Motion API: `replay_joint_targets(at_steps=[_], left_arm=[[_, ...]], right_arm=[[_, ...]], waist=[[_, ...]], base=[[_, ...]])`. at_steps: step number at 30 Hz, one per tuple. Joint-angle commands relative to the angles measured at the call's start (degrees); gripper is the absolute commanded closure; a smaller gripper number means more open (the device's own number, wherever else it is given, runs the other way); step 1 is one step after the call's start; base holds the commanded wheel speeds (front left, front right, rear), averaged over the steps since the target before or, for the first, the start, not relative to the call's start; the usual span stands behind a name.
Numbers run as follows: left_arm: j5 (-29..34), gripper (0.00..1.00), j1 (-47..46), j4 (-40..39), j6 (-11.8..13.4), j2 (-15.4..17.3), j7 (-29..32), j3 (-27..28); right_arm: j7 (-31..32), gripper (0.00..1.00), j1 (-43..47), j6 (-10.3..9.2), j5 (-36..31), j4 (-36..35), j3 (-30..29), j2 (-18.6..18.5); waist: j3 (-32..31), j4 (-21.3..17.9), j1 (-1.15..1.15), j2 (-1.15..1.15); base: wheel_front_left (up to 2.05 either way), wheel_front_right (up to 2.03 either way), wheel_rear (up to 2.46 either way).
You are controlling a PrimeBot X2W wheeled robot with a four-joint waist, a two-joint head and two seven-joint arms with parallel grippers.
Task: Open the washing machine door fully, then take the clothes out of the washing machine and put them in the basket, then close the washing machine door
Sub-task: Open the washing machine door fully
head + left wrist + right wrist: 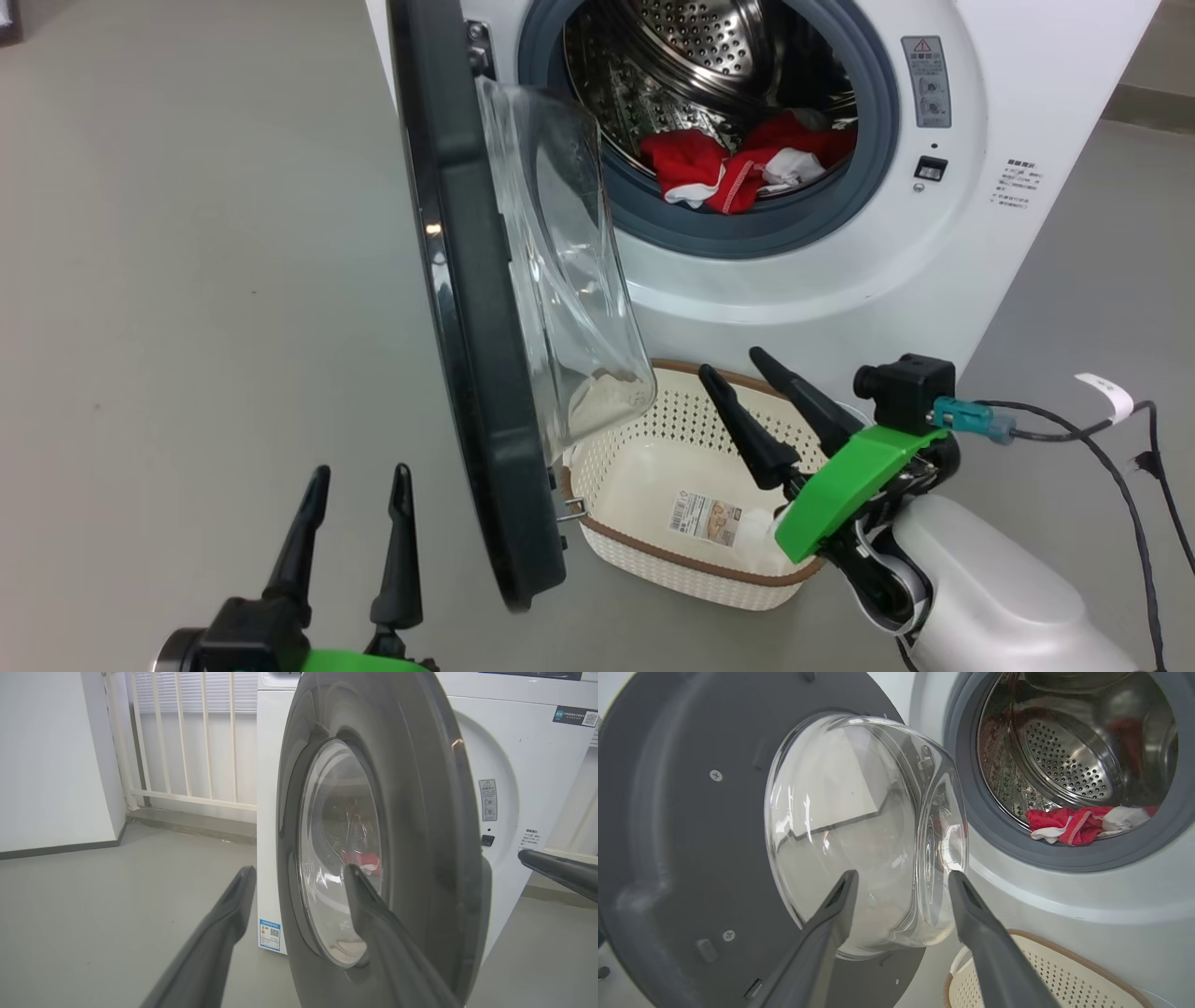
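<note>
The washing machine door (476,373) stands swung out, roughly square to the front of the washing machine (840,271), so the first step looks done or nearly so. The clothes (738,163) lie inside the machine at the drum's front lip. The basket (653,569) sits empty on the floor just in front of the machine. The right pincer (730,361), over the basket, and the left pincer (362,469), outside the door, are spread wide and empty. Unloading and closing remain.
</note>
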Motion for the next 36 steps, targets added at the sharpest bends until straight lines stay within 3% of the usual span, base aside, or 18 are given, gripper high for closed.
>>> replay_joint_targets(at_steps=[1,11,18,25,36], left_arm=[[0.49,0.00,-0.42,-1.81,0.28,0.63,-0.28,2.00],[0.21,0.00,0.20,-2.55,0.73,0.53,-0.28,2.06],[0.08,0.00,0.01,-2.80,0.95,0.44,-0.28,2.17],[-0.04,0.00,-0.06,-2.41,0.91,0.34,-0.28,2.03],[-0.02,0.00,-0.12,-2.16,0.97,0.24,-0.28,2.16]], right_arm=[[-0.93,0.00,1.05,0.21,-3.66,-0.25,-1.46,1.06],[-1.07,0.00,10.27,0.21,-28.12,-5.79,-20.79,6.45],[-1.08,0.00,16.29,0.21,-39.37,-12.29,-28.05,8.11],[-1.08,0.00,20.39,0.21,-39.90,-15.58,-29.10,8.20],[-1.08,0.00,21.10,0.21,-40.30,-15.17,-29.66,8.22]], waist=[[-0.08,0.00,0.00,0.00],[-0.03,0.16,0.00,0.00],[0.12,-0.02,0.00,0.00],[-0.11,-0.17,0.00,0.00],[0.67,-0.49,0.00,0.00]], base=[[0.00,0.00,0.00],[0.00,0.00,0.00],[0.00,0.00,0.00],[0.00,0.00,0.00],[0.00,0.00,0.00]])
